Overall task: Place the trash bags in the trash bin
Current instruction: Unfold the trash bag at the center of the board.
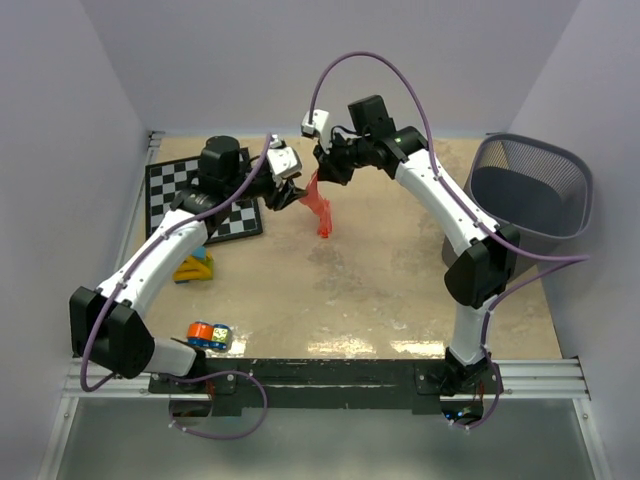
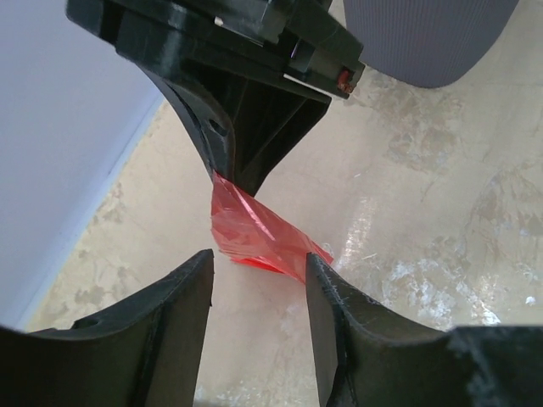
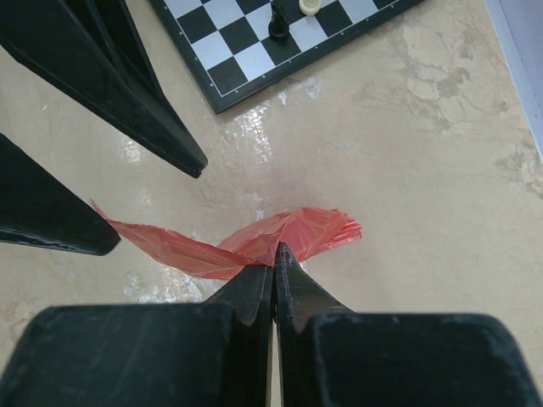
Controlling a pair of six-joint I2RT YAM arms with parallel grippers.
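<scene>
A folded red-orange trash bag (image 1: 320,207) hangs above the table near the back middle. My right gripper (image 1: 322,170) is shut on its top, and in the right wrist view the bag (image 3: 297,237) fans out from the pinched fingertips (image 3: 273,252). My left gripper (image 1: 290,195) is open just left of the bag. In the left wrist view the bag (image 2: 259,233) shows between the closing fingertips (image 2: 259,263). The dark grey mesh trash bin (image 1: 530,195) stands at the right edge, tilted, and it also shows in the left wrist view (image 2: 424,38).
A chessboard (image 1: 200,195) with a few pieces lies at the back left; it also shows in the right wrist view (image 3: 271,42). A yellow-green triangular toy (image 1: 195,265) and a small blue-orange object (image 1: 208,335) lie at the left. Grey walls enclose the table.
</scene>
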